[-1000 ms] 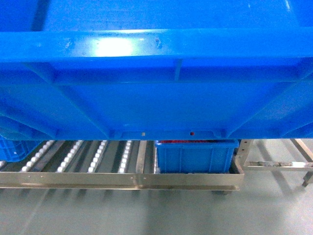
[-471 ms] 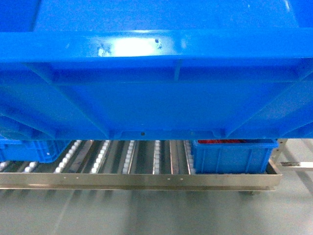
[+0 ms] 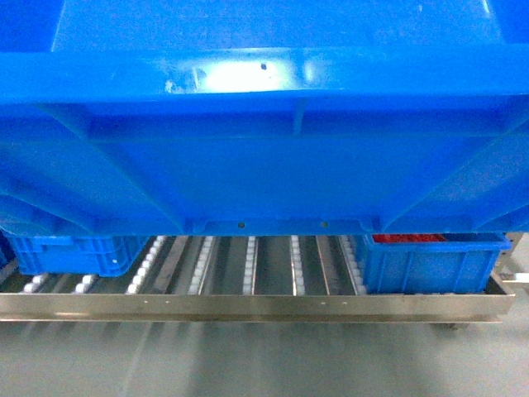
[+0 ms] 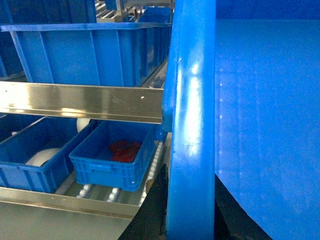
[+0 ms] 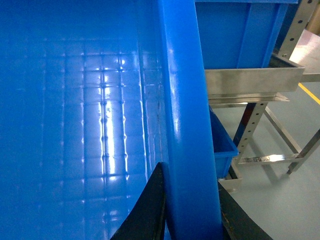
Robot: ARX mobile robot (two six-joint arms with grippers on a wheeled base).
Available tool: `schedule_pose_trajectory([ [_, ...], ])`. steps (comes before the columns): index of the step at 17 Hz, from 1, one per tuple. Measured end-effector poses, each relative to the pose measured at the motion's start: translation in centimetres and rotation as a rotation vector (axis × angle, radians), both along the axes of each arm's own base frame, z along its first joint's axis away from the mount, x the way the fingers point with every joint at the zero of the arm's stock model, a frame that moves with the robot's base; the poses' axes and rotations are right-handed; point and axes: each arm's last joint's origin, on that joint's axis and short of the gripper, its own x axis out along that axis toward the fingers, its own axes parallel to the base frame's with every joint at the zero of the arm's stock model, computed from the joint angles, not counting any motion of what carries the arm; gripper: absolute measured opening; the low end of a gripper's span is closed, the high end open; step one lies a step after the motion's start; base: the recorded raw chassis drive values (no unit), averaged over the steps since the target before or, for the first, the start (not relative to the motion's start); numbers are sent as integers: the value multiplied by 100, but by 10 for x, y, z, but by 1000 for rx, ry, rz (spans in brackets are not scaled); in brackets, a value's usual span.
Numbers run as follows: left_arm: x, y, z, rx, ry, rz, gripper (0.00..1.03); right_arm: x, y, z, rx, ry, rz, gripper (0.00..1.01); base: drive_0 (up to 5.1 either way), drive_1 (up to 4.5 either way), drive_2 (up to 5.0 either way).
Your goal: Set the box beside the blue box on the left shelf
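My left gripper (image 4: 190, 220) has its dark fingers (image 4: 150, 212) clamped on either side of the box (image 4: 192, 125) rim. Left of the jaws, beyond a steel shelf rail (image 4: 80, 102), sits a small blue bin (image 4: 112, 162) holding something red.

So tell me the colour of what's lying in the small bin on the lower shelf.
Red, clearest in the left wrist view.

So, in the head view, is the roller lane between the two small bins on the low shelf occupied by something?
No, between the left bin and the right bin only bare rollers show.
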Motion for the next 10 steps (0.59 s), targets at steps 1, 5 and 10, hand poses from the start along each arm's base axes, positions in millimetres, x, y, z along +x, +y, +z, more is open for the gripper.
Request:
schedule_pose_trajectory([
  [1, 0, 0, 0, 1, 2, 0, 11, 0, 0, 0, -1, 1, -1, 13, 0, 0, 0],
  [5, 0, 0, 0, 5, 3, 1, 11, -1, 1, 0, 1, 0, 4, 13, 0, 0, 0],
  [10, 0, 0, 0, 4, 3, 1, 11, -1, 1, 0, 0, 1, 3, 13, 0, 0, 0],
])
